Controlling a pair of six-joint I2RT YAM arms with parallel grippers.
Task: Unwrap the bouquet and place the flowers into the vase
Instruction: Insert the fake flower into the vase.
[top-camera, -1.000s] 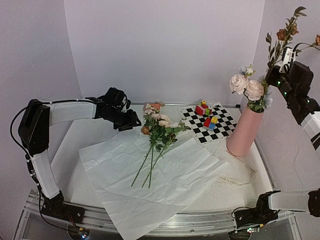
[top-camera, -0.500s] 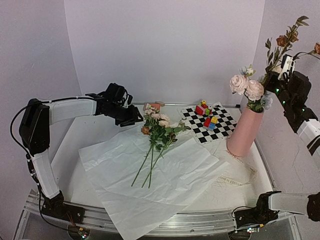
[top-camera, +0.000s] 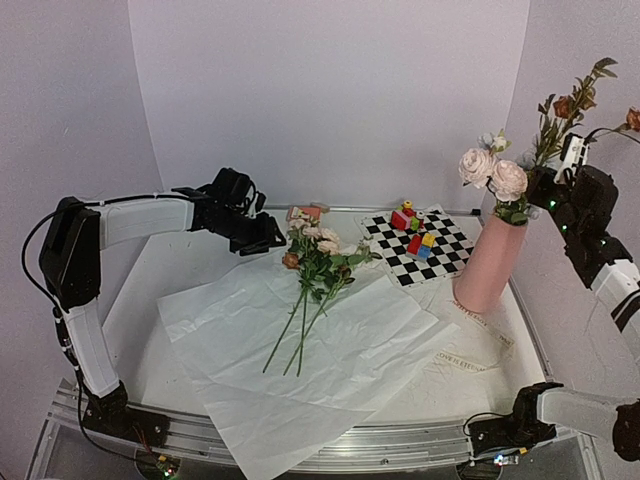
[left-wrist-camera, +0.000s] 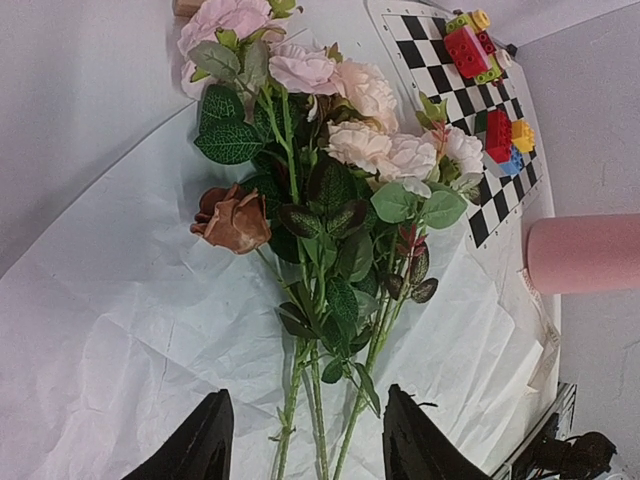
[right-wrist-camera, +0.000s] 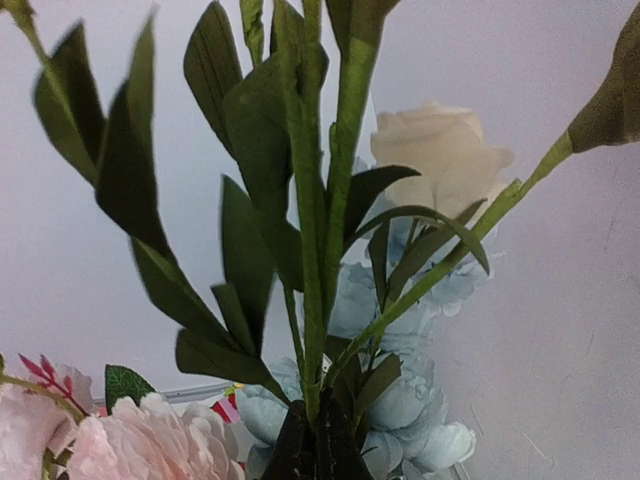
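The unwrapped flowers (top-camera: 315, 268) lie on the creased white paper sheet (top-camera: 330, 360) at the table's middle, blooms toward the back. My left gripper (top-camera: 262, 240) hovers open just left of the blooms. In the left wrist view its fingers (left-wrist-camera: 205, 445) straddle the green stems (left-wrist-camera: 330, 400) from above without touching them. The pink vase (top-camera: 488, 265) stands at the right with two pale pink roses (top-camera: 495, 175) in it. My right gripper (top-camera: 545, 178) is above the vase mouth, shut on a bunch of leafy green stems (right-wrist-camera: 320, 250) topped with brown buds (top-camera: 565, 100).
A checkered mat (top-camera: 440, 262) with small coloured toy blocks (top-camera: 412, 218) lies left of the vase. A small pink block (top-camera: 305, 212) sits at the back centre. Printed paper (top-camera: 470, 355) lies in front of the vase. White walls close in on three sides.
My right gripper has come down with its stems toward the vase mouth. The left gripper shifted slightly and then held still over the flowers.
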